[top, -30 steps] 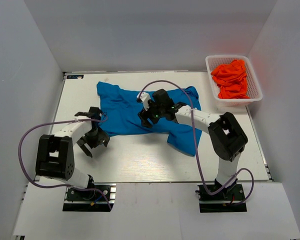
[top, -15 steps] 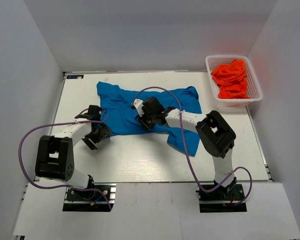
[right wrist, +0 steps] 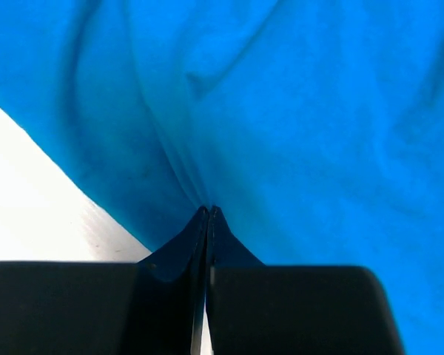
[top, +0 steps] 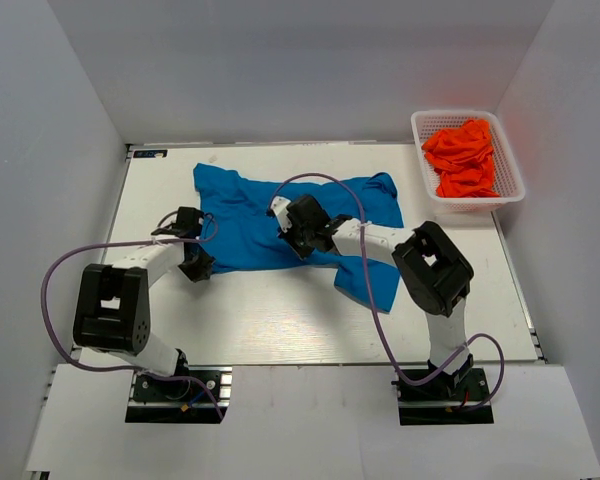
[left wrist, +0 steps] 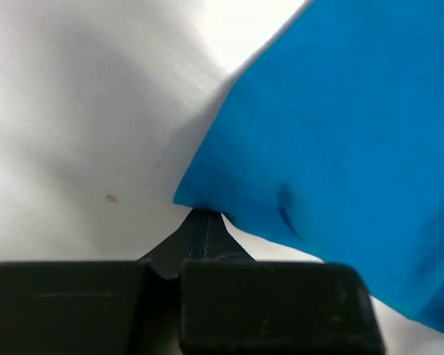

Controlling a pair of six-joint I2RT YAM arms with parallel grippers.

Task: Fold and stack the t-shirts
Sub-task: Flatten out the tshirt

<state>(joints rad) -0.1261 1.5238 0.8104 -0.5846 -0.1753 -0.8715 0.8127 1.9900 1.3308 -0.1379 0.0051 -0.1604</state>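
Blue t-shirt (top: 245,215): lies crumpled and spread across the far middle of the white table (top: 280,320). 1 part trails toward the near right.

Left gripper (top: 195,265): sits low at the shirt's near-left edge, down at table level.

Left jaws: pressed together, with no gap between the 2 fingers in the left wrist view. The left gripper (left wrist: 200,218) has its tips pinching a corner of the blue t-shirt (left wrist: 340,133). The fabric puckers just beside the tips and fans out to the right and away from them. Bare table lies to the left.

Right gripper (top: 298,238): sits on the shirt's near edge around the middle, to the right of the left gripper and well apart from it.

Right jaws: closed tight, the 2 fingers meeting in a thin line. The right gripper (right wrist: 207,211) holds a pinch of the blue t-shirt (right wrist: 281,111). Creases in the cloth run down into the tips. A wedge of bare table shows at the lower left of that view.

Orange-red t-shirts (top: 462,158): heaped in the white mesh basket (top: 456,113) at the far right corner, well apart from both grippers.
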